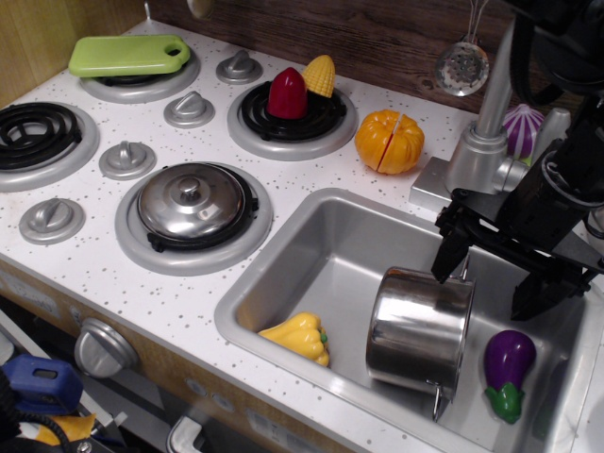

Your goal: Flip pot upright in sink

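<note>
The shiny steel pot (418, 327) lies tilted in the grey sink (316, 250). Its mouth faces up and away to the right, and one wire handle (439, 400) points toward the front rim. My black gripper (483, 291) hangs just above and behind the pot's upper rim with its jaws spread wide. The left finger (447, 253) is at the rim. The right finger (534, 291) is clear of the pot, to its right. I cannot tell whether the left finger touches the pot.
A yellow pepper (300, 338) lies in the sink left of the pot and a purple eggplant (508, 363) right of it. The faucet (486, 123) stands behind the gripper. A domed steel lid (192, 200), an orange pumpkin (389, 142) and stove burners are on the counter.
</note>
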Robot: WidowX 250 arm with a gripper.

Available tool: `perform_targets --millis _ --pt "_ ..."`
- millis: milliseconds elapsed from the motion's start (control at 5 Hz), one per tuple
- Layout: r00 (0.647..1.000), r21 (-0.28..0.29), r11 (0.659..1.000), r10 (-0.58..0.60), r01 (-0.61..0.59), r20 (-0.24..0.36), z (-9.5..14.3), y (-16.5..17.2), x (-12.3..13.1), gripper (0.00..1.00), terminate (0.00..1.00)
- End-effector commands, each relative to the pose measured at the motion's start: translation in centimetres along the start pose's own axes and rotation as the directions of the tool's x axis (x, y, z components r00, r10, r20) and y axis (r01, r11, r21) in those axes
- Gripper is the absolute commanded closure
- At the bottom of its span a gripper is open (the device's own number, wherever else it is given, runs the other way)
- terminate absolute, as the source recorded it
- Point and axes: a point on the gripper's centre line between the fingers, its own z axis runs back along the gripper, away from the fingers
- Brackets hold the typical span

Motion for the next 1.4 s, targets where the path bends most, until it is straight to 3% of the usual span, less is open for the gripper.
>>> perform_targets --millis 0,400,600,800,1200 --pt "1.000 0.000 1.000 0.000 0.000 0.000 0.0 0.0 0.0 0.00 0.00" --pt "0.999 0.223 0.975 0.011 -0.019 0.040 -0.7 -1.1 -0.2 0.00 0.00" --pt "0.998 0.280 0.959 0.020 -0.035 0.058 -1.2 -1.1 -0.2 0.00 0.00" --pt "0.996 0.386 0.922 0.000 -0.033 0.086 -2.0 -0.7 -0.2 0.00 0.00" --pt "0.992 0.412 0.911 -0.070 0.022 0.103 -2.2 1.2 0.0 0.00 0.00"
